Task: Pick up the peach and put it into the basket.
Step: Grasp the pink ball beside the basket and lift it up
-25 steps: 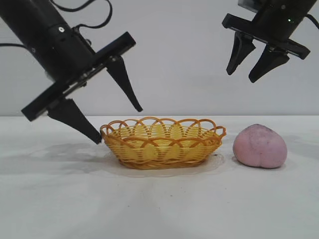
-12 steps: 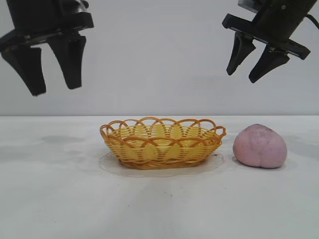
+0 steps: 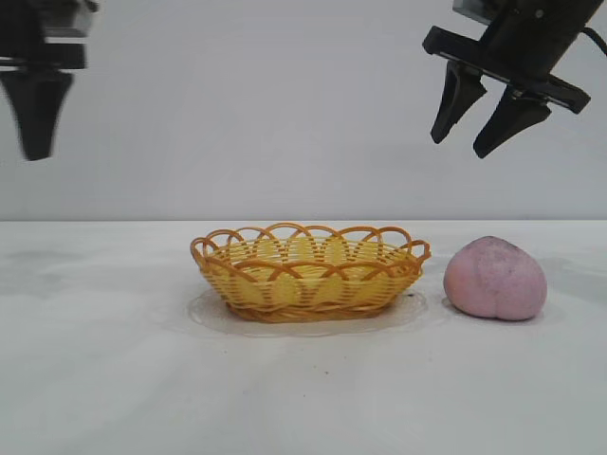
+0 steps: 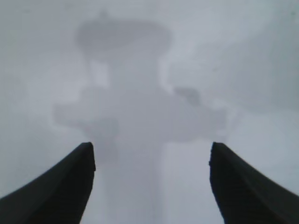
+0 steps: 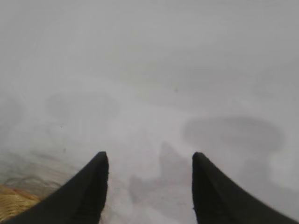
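At the table's left edge: the left gripper (image 3: 36,104) now hangs high and almost out of the exterior view, pointing down; a second ago it was tilted low with a fingertip just beside the basket's left rim, so it has swung up and away.
Left gripper state: fingers spread well apart and empty; its wrist view shows only bare table (image 4: 149,56) and its own shadow between them.
Right gripper: the right gripper (image 3: 482,123) hangs high above the right side, angled down, in the same spot as a second ago.
Right gripper state: about half open, nothing between the fingers (image 5: 93,186).
Peach: the peach (image 3: 494,279) rests on the table, just beside the basket's right end but apart from it, unmoved.
Basket: the basket (image 3: 308,275) sits at the middle of the table, with no peach in it.
Meaning for the task: my reading is that the left arm is clearing out, leaving the right arm, which is nearer the peach, to do the pick.
Progress: nothing grasped yet; the approach to the peach is not yet begun.
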Robot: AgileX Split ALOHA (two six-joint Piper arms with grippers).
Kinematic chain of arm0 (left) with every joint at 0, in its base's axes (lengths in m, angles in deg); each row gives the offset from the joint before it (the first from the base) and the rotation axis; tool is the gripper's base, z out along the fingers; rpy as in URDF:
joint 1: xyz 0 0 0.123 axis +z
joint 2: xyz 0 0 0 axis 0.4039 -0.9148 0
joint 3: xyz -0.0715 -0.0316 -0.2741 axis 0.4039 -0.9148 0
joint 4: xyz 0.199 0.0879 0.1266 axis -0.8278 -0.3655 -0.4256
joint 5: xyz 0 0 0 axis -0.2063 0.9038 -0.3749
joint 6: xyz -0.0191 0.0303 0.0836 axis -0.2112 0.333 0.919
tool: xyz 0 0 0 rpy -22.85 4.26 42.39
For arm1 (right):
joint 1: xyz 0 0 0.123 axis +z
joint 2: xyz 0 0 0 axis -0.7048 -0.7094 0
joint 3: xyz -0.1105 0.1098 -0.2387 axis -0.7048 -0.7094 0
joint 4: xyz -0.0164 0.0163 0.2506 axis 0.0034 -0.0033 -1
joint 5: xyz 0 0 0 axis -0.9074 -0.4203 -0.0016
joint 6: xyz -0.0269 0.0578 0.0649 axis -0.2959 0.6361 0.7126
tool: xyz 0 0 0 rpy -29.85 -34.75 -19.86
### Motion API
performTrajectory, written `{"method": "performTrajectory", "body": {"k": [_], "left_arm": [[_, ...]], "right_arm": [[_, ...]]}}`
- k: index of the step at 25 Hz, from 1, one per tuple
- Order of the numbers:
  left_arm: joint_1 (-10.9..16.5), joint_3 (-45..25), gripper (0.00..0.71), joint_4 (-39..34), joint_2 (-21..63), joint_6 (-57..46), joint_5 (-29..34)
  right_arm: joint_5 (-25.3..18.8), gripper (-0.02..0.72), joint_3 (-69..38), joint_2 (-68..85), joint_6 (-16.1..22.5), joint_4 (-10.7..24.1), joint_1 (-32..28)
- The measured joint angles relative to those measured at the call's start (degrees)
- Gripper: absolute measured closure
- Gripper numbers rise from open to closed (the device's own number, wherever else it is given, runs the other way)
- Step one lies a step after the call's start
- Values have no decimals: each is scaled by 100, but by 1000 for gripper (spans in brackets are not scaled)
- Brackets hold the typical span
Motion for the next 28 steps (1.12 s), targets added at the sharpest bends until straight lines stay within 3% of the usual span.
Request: {"method": "performTrajectory", "body": {"k": [6, 10, 13, 20, 28], "left_arm": [[462, 0, 252, -22, 14, -273, 751], [469, -160, 252, -48, 371, -277, 792], [469, -653, 252, 17, 1018, -286, 792], [469, -2588, 252, 464, 3197, -286, 474], [469, -4483, 252, 594, 6531, -286, 371]], "right_arm": [[0, 364, 0, 0, -13, 0, 0], [0, 364, 0, 0, -13, 11, 0], [0, 364, 0, 0, -13, 11, 0], [0, 364, 0, 0, -13, 11, 0], [-18, 364, 0, 0, -13, 11, 0]]}}
